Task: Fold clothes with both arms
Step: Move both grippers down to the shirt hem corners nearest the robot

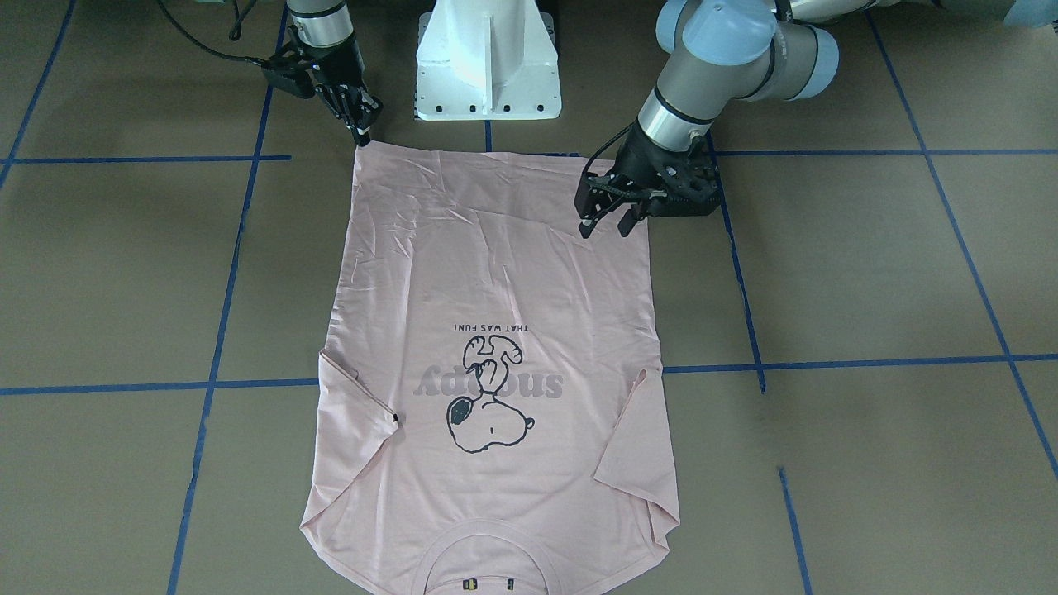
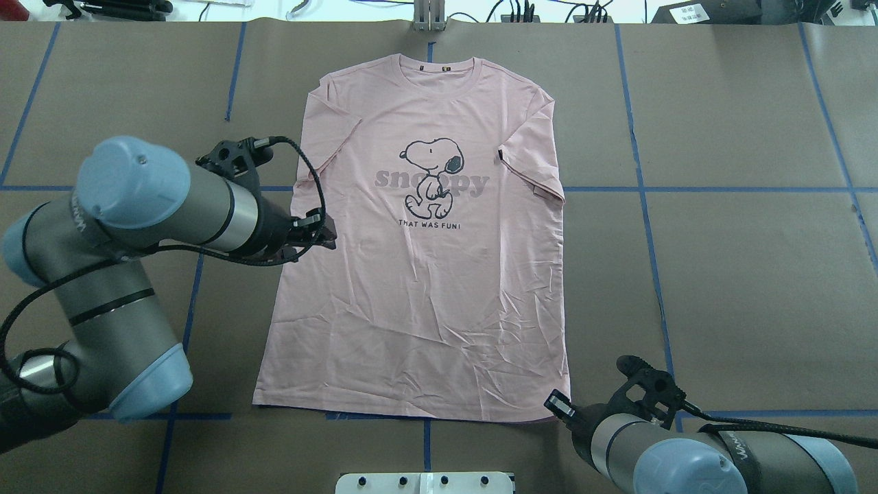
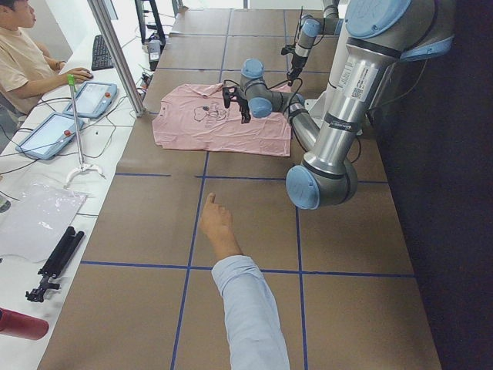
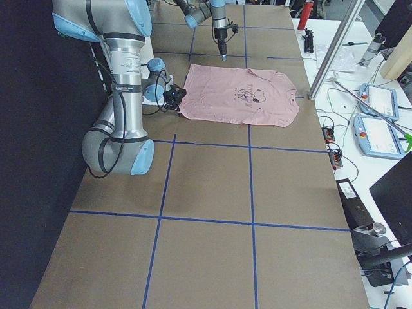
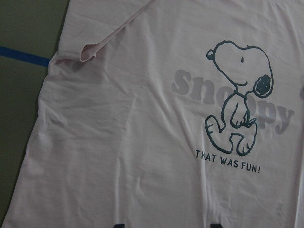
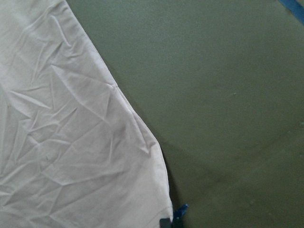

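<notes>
The clothes are one pale pink T-shirt, lying flat and face up, with its collar on the side far from the robot. In the left wrist view, the Snoopy print fills the right half. My left gripper hovers open over the shirt's side edge, halfway down. At the near hem corner, my right gripper is shut, its tip touching the corner. It pinches fabric. Both sleeves lie folded inward.
The white pedestal base stands just behind the hem. Blue tape lines cross the brown table. In the exterior left view a person's outstretched arm lies over the near table end, and another person sits by tablets.
</notes>
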